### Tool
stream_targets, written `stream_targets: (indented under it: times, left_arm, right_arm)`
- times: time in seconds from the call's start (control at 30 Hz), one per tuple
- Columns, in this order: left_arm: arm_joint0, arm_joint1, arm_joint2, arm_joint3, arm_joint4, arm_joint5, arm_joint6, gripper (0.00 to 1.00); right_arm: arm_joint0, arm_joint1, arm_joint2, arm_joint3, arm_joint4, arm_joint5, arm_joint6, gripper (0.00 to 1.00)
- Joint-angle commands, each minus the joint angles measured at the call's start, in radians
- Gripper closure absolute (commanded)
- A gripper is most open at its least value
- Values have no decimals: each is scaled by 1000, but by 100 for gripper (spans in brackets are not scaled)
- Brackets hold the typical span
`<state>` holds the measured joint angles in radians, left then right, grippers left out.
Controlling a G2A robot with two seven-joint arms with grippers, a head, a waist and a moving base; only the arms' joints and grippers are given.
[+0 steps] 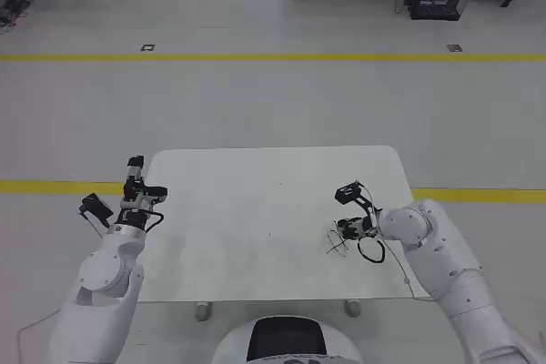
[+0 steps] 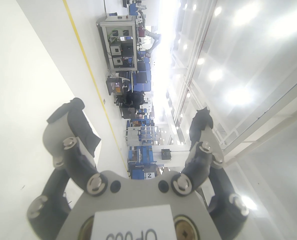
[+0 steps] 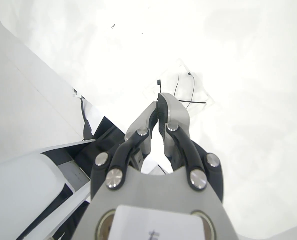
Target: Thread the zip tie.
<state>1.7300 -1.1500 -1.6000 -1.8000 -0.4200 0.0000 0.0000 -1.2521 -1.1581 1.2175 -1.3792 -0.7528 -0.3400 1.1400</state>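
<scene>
Zip tie [image 3: 159,86]: near the table's [image 1: 255,182] right edge, strap clenched in right gripper [image 3: 159,99], head just past fingertips [image 3: 174,108], loose ties [image 3: 193,88] beside; left gripper [image 2: 138,108] released, at left edge.

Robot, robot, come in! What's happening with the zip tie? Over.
Left gripper open, empty. Right gripper shut on a zip tie, head poking past fingertips. Spare ties lying just beyond. Nothing in the way.

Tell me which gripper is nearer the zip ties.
Right. The right gripper is at the zip ties; the left gripper hangs at the opposite edge of the table.
</scene>
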Motion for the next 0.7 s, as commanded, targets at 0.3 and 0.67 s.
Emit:
stream_targets:
  times: [0.3, 0.67]
  left_arm:
    - [0, 0, 0, 0, 0, 0, 0, 0]
    - [0, 0, 0, 0, 0, 0, 0, 0]
  right_arm:
    - [-40, 22, 68, -35, 350, 0, -24, 100]
    - [-58, 44, 124, -48, 620, 0, 64, 100]
